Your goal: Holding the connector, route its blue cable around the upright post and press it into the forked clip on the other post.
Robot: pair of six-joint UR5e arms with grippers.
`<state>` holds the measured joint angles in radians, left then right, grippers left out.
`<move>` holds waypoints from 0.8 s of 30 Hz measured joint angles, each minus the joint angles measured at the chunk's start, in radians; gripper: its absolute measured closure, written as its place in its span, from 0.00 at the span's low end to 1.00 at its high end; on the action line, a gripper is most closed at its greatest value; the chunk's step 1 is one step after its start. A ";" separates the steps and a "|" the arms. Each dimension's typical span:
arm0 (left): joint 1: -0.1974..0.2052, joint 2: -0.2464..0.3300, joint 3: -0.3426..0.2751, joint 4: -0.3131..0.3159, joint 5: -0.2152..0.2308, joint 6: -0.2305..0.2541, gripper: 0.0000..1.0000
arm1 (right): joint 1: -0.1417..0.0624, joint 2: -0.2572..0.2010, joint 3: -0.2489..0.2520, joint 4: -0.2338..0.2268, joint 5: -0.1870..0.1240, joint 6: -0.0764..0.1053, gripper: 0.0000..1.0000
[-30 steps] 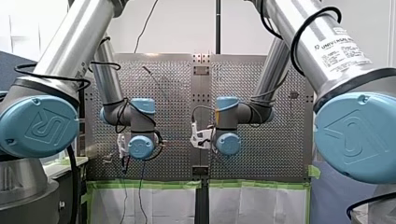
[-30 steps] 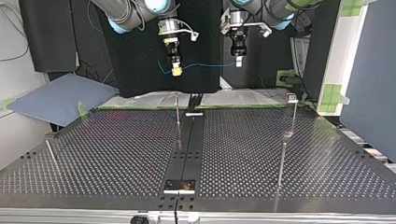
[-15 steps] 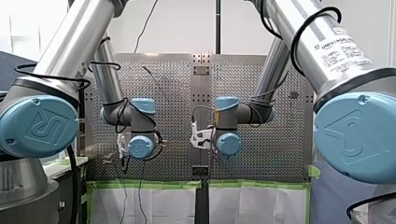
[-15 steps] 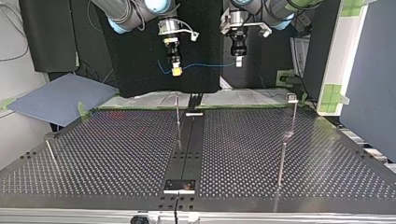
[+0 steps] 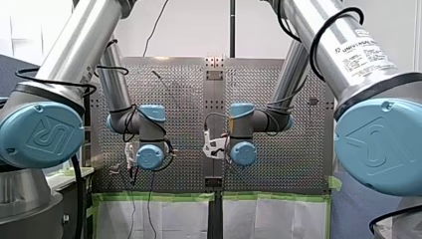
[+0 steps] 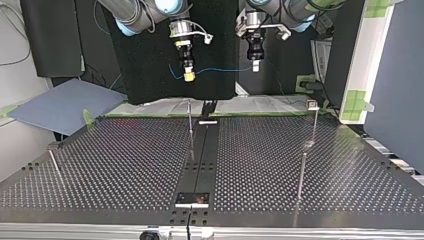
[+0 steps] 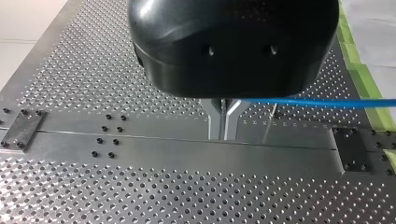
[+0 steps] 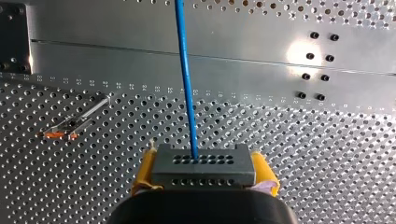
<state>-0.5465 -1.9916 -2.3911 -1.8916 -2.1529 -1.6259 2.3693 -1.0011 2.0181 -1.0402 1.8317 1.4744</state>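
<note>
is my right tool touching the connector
Touching. In the right wrist view my right tool has its yellow pads pressed against both ends of the grey connector.

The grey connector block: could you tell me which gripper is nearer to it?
Right. My right gripper clamps the grey connector block; my left gripper grips its blue cable farther along.

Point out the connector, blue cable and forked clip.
connector (image 8: 203, 165): right wrist view, grey holed face.
blue cable (image 8: 184, 70): right wrist view, mid-length.
forked clip (image 6: 311, 104): top view's right, its pale head.
</note>
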 joint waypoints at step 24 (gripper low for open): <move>0.004 -0.013 -0.002 0.013 -0.011 0.005 0.99 | 0.003 0.006 0.006 -0.005 0.004 0.000 1.00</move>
<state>-0.5427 -2.0043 -2.3935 -1.8786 -2.1639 -1.6214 2.3726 -0.9952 2.0239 -1.0451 1.8359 1.4744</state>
